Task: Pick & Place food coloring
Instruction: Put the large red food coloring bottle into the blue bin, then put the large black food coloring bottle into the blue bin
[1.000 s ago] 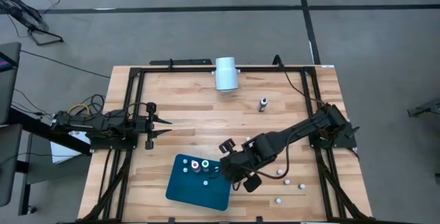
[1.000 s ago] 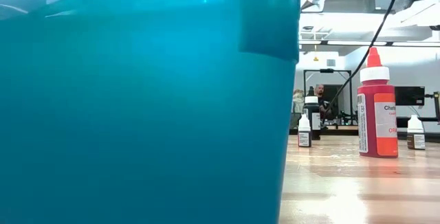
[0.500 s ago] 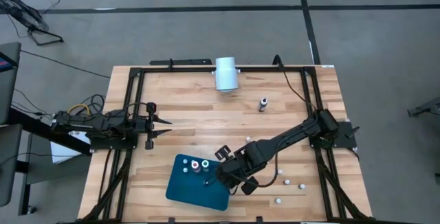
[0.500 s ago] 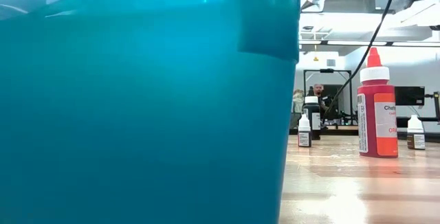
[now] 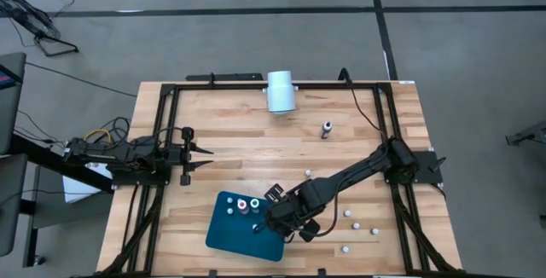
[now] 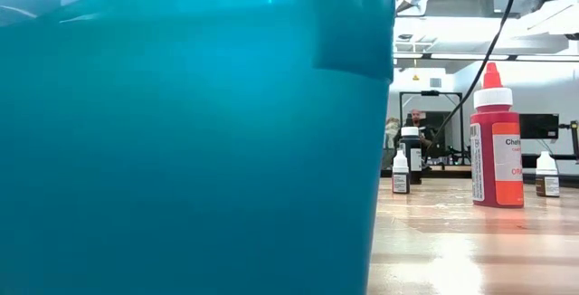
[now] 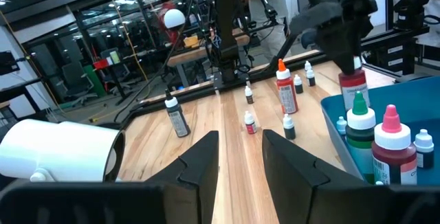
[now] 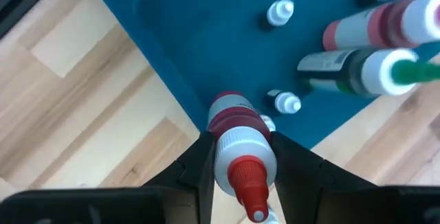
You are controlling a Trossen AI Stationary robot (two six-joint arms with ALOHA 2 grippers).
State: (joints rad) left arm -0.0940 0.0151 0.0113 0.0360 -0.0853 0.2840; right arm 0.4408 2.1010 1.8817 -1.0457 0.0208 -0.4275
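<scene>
The right gripper [image 8: 237, 157] is clamped on a red food coloring bottle [image 8: 237, 138] (nozzle pointing toward the wrist camera), holding it over the near edge of the teal tray [image 5: 230, 234]. Two taller bottles [image 8: 371, 49] and small white-capped bottles [image 8: 280, 12] already stand inside. If released this close to the rim, the bottle could tip out or knock its neighbours. The left gripper [image 7: 240, 157] waits with its jaws apart at the table's left side.

Robotics laboratory: wooden counter [image 5: 256, 163] in a black metal frame [image 5: 162, 107] on concrete floor [image 5: 256, 31]; equipment racks [image 7: 130, 31] and cables [image 5: 51, 78] behind.
</scene>
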